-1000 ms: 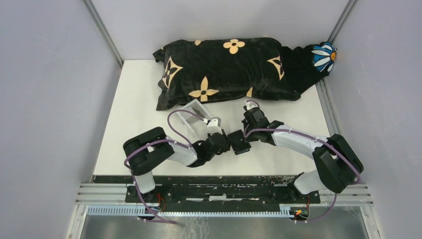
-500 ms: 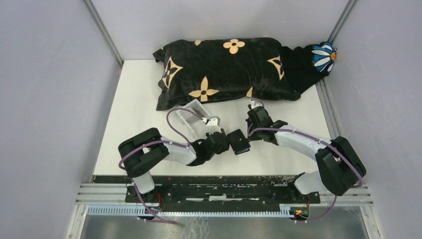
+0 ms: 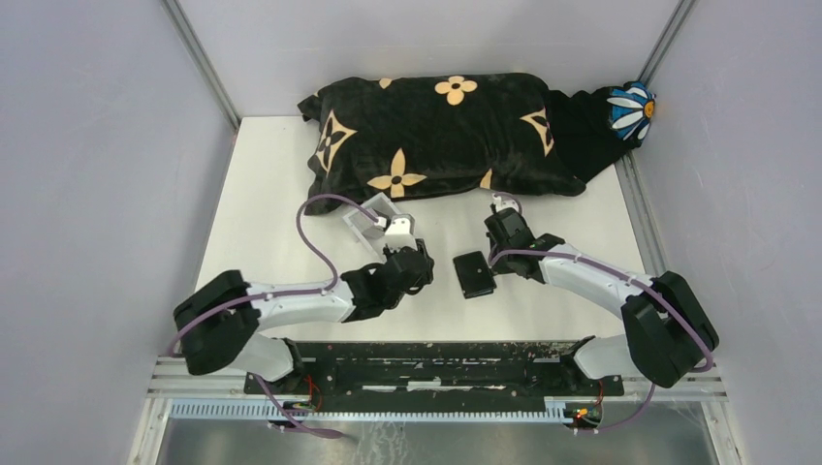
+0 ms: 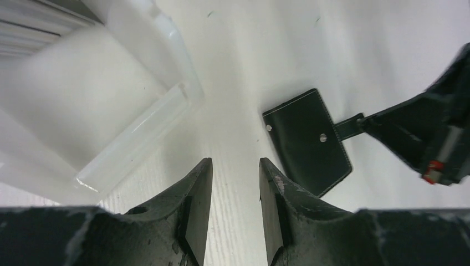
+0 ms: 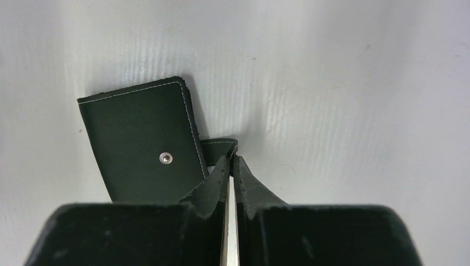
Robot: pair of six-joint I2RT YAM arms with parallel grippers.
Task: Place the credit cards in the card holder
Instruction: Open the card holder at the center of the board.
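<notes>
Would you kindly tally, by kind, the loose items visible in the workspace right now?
black card holder: 1
clear acrylic box: 1
patterned black pillow: 1
daisy-marked black fabric item: 1
credit cards in view: 0
Total: 4

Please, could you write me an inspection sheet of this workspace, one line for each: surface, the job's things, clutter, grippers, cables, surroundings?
Surface: white table, no spill seen.
Job's things: card holder folded, lying flat between the arms, strap out to the side; credit cards: nothing seen.
Clutter: clear acrylic box by the left arm; black pillow with tan flowers at the far edge; blue-and-white flower item in the far right corner.
Grippers: left gripper open, empty, apart from the card holder; right gripper shut on the card holder's strap.
Cables: purple cables along both arms, one looping near the box.
Surroundings: grey walls; metal rail at the near edge.
</notes>
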